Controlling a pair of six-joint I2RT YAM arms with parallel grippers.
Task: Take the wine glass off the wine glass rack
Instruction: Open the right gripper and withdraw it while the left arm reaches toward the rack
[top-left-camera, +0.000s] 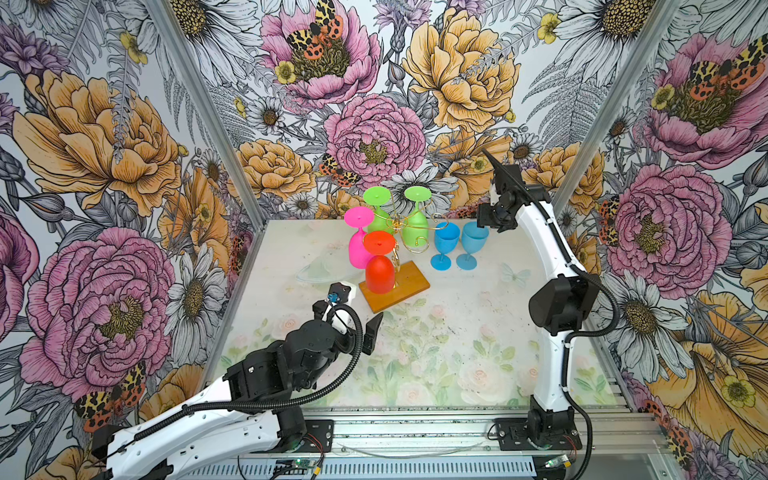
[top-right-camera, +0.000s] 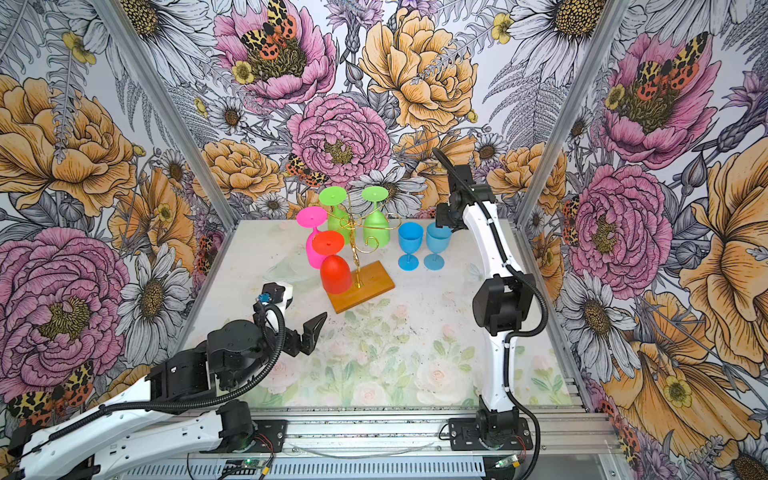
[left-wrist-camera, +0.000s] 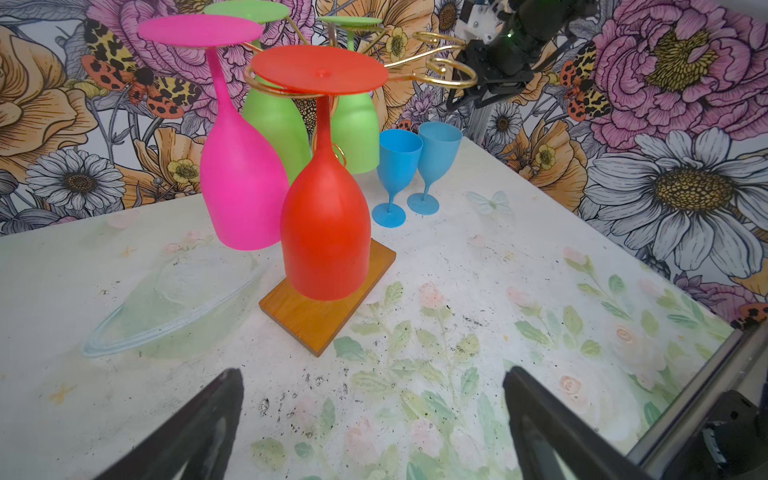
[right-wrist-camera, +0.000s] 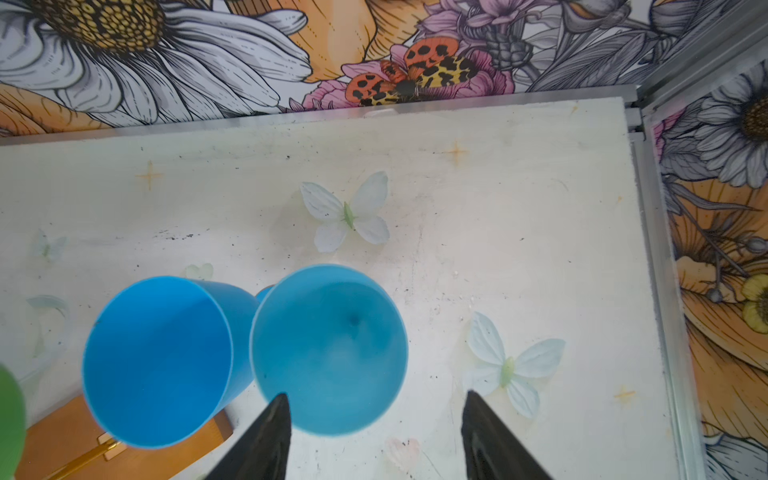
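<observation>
So the blue wine glass (top-left-camera: 472, 239) is off the wine glass rack (top-left-camera: 409, 283). It's standing upright on the table (top-left-camera: 457, 332), just right of the rack's gold arms, toward the far side. A second blue glass (top-left-camera: 446, 243) stands right beside it on its left, and the bowls look pretty much touching in the right wrist view.

The right gripper (right-wrist-camera: 376, 399) hangs just above the right-hand blue glass with its fingers spread apart, not gripping anything. Part of the glass's rim shows between the two fingertips.

On the rack, a red glass (top-left-camera: 379, 272), a pink glass (top-left-camera: 358, 249) and two green glasses (top-left-camera: 415, 226) hang upside down.

The left gripper (left-wrist-camera: 374, 399) hovers over bare table on the near side of the wooden base, fingers wide open, well apart from any glass.
</observation>
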